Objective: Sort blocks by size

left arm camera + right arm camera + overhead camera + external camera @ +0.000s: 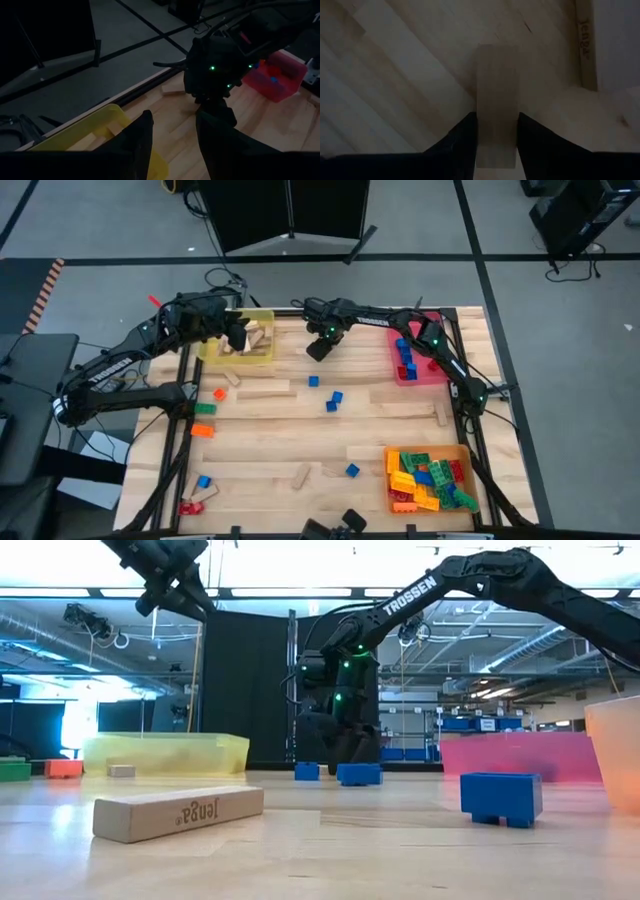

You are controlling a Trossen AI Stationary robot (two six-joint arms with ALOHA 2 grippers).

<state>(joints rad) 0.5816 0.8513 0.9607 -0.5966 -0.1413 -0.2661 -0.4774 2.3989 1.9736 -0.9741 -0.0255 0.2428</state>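
Note:
My right gripper [320, 348] points down at the table's far middle, shut on a tan wooden block [496, 95] that lies on the tabletop. A second wooden block [584, 45] lies close beside it. My left gripper [237, 335] hangs open above the yellow tray [262, 358], with nothing between its fingers [135, 145]. Wooden blocks [255, 340] lie in that tray. Loose blue bricks [333, 400], green and orange bricks [204, 420] and wooden blocks [265, 390] are scattered over the table. My right gripper pinches the wooden block's two long sides [479, 125] between its two fingers, near one end of the block. The fingers come from above, pointing down, and lie across the block. The block lies flat with its underside on the table.
A pink tray [440, 372] with blue bricks stands at the far right. An orange tray [462, 450] full of mixed bricks stands at the near right. A long wooden block [180, 812] lies near the front. Bare table lies in the middle.

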